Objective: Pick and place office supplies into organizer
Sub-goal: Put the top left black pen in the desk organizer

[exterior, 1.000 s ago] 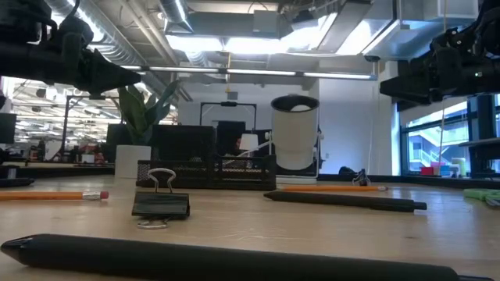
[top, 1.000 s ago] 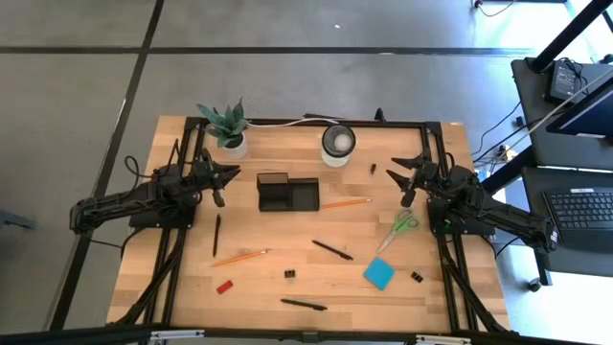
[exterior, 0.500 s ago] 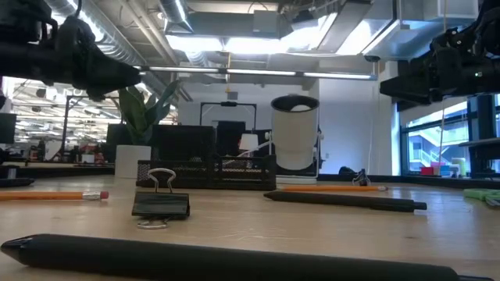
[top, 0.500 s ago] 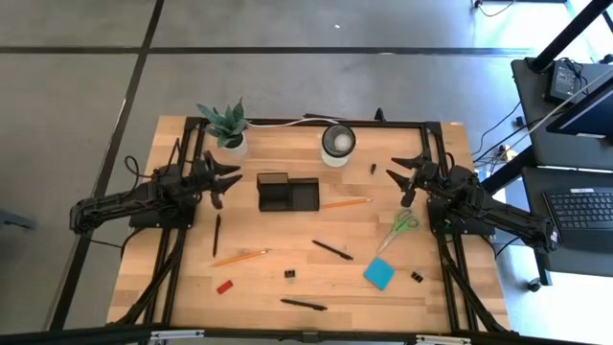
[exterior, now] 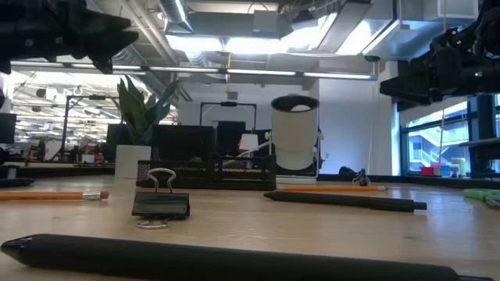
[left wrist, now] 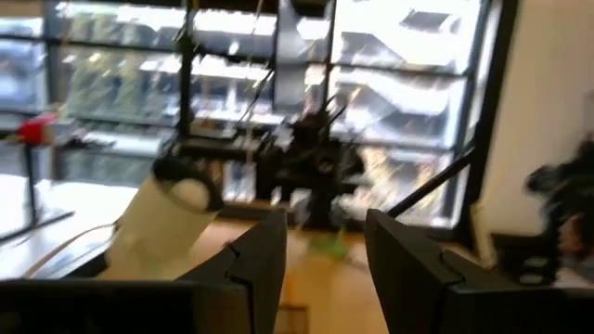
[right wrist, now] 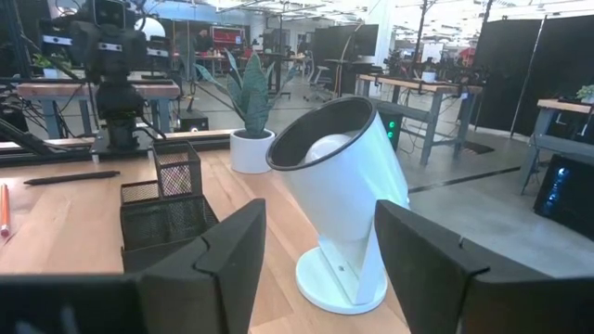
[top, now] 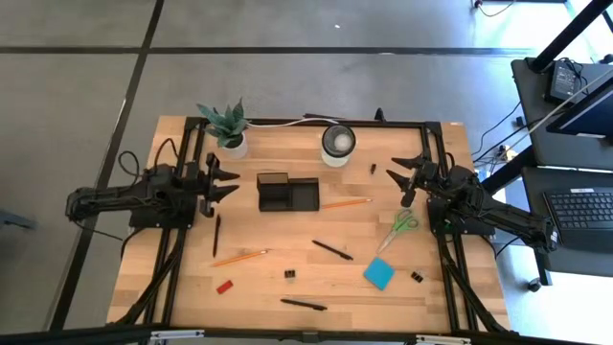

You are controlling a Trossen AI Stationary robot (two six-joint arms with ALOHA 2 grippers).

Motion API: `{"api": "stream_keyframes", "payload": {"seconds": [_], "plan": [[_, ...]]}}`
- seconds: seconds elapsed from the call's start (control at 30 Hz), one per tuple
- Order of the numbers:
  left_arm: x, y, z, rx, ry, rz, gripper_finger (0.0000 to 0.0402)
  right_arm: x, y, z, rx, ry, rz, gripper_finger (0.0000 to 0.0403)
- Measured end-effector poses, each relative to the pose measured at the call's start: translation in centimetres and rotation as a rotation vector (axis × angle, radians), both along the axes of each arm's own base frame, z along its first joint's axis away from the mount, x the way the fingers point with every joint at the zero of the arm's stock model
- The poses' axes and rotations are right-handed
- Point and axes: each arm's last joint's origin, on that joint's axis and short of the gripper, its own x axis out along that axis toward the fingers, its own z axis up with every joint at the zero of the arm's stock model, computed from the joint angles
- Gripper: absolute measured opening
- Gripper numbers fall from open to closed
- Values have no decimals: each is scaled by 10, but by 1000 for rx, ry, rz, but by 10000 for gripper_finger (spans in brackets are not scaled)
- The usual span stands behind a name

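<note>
Organizer (top: 287, 193): black mesh tray with low walls and compartments, on the counter (top: 287, 144) between the 2 grippers, nearer the left one. Contents not visible in the high view; the right wrist view shows its mesh walls and a taller cell (right wrist: 167, 199).

Supplies, loose on the counter: green-handled scissors (top: 397, 230) just below the right gripper's fingers; blue sticky-note pad (top: 378, 273); 2 orange pencils (top: 346, 203) (top: 239, 257); 3 black pens (top: 216, 234) (top: 332, 250) (top: 304, 305); red eraser (top: 224, 286); binder clip (top: 289, 275), seen large in the low view (exterior: 160, 204).

Left gripper (top: 222, 180): raised, fingers partly open, empty, pointing at the organizer.

Right gripper (top: 400, 178): raised, fingers parted, empty.

Surroundings: white lamp (top: 337, 142) beyond the organizer, filling the right wrist view (right wrist: 339, 199); potted plant (top: 227, 126) beyond the left fingers.
</note>
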Motion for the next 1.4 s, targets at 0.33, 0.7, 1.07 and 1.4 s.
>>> {"api": "stream_keyframes", "payload": {"seconds": [0.33, 0.7, 1.07, 1.4], "plan": [[31, -3, 41, -17, 502, 244, 143, 0, 0, 0, -5, 0, 0, 207], [59, -11, 70, -467, 1177, 521, 143, 0, 0, 0, -2, -2, 0, 207], [89, -27, 21, -954, 1535, 794, 143, 0, 0, 0, 0, -3, 0, 207], [98, -30, 6, -903, 1658, 775, 143, 0, 0, 0, -2, -2, 0, 207]]}}
